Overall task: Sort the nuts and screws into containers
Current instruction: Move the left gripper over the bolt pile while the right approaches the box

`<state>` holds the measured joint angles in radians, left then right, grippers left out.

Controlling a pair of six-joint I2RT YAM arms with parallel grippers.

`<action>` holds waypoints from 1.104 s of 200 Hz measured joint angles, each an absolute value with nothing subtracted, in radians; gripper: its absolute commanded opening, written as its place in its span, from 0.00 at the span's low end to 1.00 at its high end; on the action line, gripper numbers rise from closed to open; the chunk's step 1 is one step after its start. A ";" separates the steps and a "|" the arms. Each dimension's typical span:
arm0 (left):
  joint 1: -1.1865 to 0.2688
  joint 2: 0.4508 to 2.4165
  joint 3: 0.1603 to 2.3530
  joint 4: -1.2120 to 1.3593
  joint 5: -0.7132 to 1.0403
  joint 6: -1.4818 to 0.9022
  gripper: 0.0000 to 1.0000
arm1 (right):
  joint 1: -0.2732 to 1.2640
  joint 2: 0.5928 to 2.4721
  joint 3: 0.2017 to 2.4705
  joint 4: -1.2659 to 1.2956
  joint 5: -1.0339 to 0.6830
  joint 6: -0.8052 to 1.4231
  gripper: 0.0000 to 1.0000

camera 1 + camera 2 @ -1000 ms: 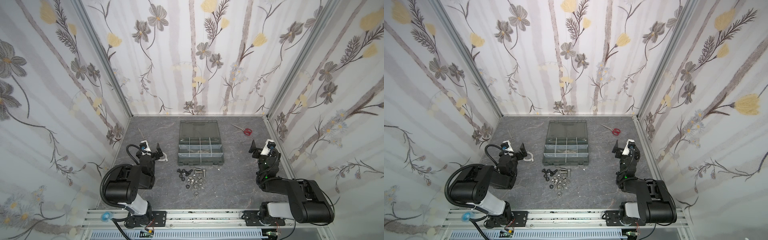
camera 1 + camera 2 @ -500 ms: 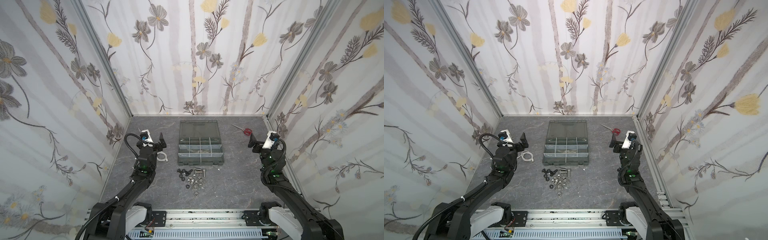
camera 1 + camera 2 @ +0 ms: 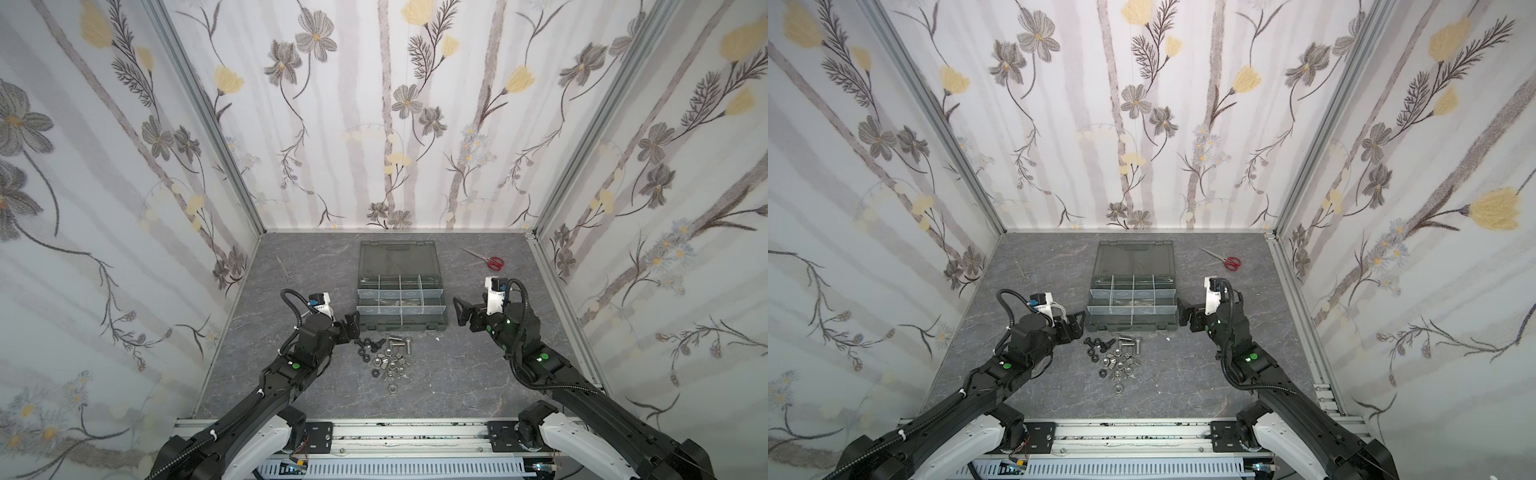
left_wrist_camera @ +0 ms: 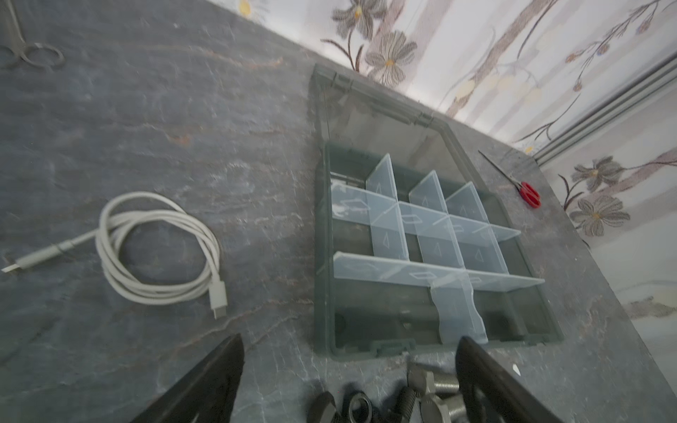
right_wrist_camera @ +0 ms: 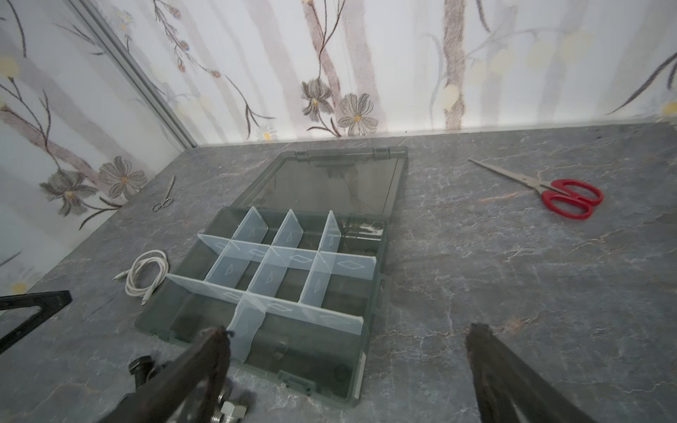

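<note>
Loosely heaped, the screws (image 3: pixel 398 341) and nuts (image 3: pixel 384 362) lie on the grey tabletop (image 3: pixel 457 374) just in front of the containers (image 3: pixel 401 308) of the open organizer case (image 3: pixel 399 257), the left gripper (image 3: pixel 352 327) spread wide beside the pile, the right gripper (image 3: pixel 460 312) equally wide beside the case.

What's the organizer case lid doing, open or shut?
Open: the smoky lid lies folded back flat behind the case, its divided compartments uncovered.
</note>
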<state>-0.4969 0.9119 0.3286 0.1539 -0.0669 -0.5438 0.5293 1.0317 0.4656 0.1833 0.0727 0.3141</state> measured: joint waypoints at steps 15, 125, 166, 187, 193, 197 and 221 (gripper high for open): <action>-0.523 0.969 0.329 0.149 -0.064 -0.593 0.83 | 0.569 1.062 0.466 0.185 0.055 0.338 1.00; -0.601 1.152 0.337 0.089 -0.027 -0.773 0.61 | 0.677 1.097 0.484 0.176 0.062 0.408 1.00; -0.622 1.179 0.348 0.068 -0.038 -0.812 0.58 | 0.678 1.072 0.475 0.177 0.085 0.411 1.00; -0.630 1.193 0.361 0.064 -0.044 -0.818 0.56 | 0.678 1.058 0.455 0.177 0.088 0.418 1.00; -0.632 1.198 0.364 0.064 -0.046 -0.819 0.55 | 0.678 1.053 0.450 0.177 0.089 0.418 1.00; -0.633 1.203 0.367 0.064 -0.048 -0.819 0.55 | 0.678 1.050 0.448 0.177 0.089 0.419 1.00; -0.635 1.231 0.379 0.061 -0.052 -0.817 0.53 | 0.678 1.040 0.441 0.176 0.103 0.422 1.00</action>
